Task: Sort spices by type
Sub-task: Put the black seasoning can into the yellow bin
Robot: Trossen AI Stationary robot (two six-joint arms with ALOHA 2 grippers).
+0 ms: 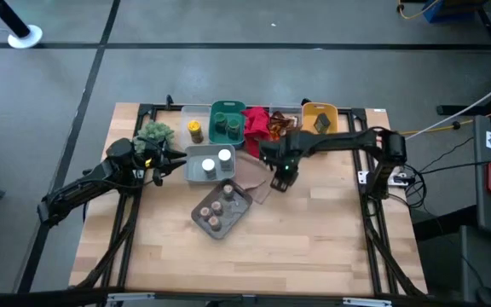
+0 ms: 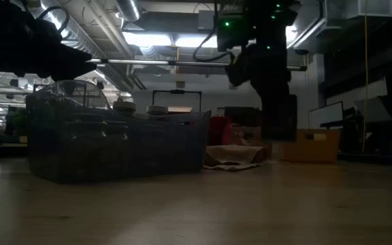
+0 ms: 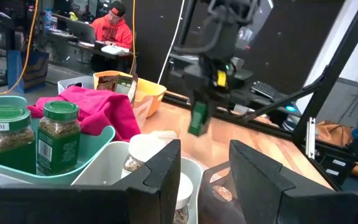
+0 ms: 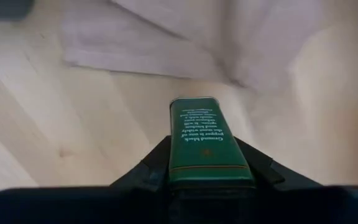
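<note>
A: Right tool (image 1: 280,178) above the bench (image 1: 314,247), near mid-bench, just right of the grey bin (image 1: 196,173). Clamped on a dark green tin (image 4: 207,143) with white label text, seen end-on in the right wrist view between both fingers. Same tin (image 3: 198,118) hanging upright under the tool in the left wrist view, clear of the wood.

B: Left tool (image 1: 170,162) at the left edge of the grey bin, beside the small bushy plant (image 1: 154,133). Fingers (image 3: 161,171) apart, nothing between them.

A: Contents of the grey bin: two white-lidded jars (image 1: 216,161). Noted close ahead of the left tool in the left wrist view.

B: Teal bin (image 1: 227,122) at the back: two green-lidded jars (image 3: 58,137) standing upright inside. Yellow-lidded jar (image 1: 194,130) in the clear bin just left of it.

A: Dark grey tray (image 1: 222,209) nearer the front, turned at an angle: four jars with tan lids (image 1: 216,213) inside.

B: Red cloth (image 1: 257,124) bunched between the teal bin and the yellow bin (image 1: 320,118). Dark packet (image 1: 322,124) in the yellow bin. Brown packets (image 1: 283,122) behind the right arm, partly hidden.

A: Flat pale sheet (image 1: 254,182) on the wood under the right tool; kind not legible.

B: Person in a red top (image 3: 112,31) seated at a desk, far back in the room.
</note>
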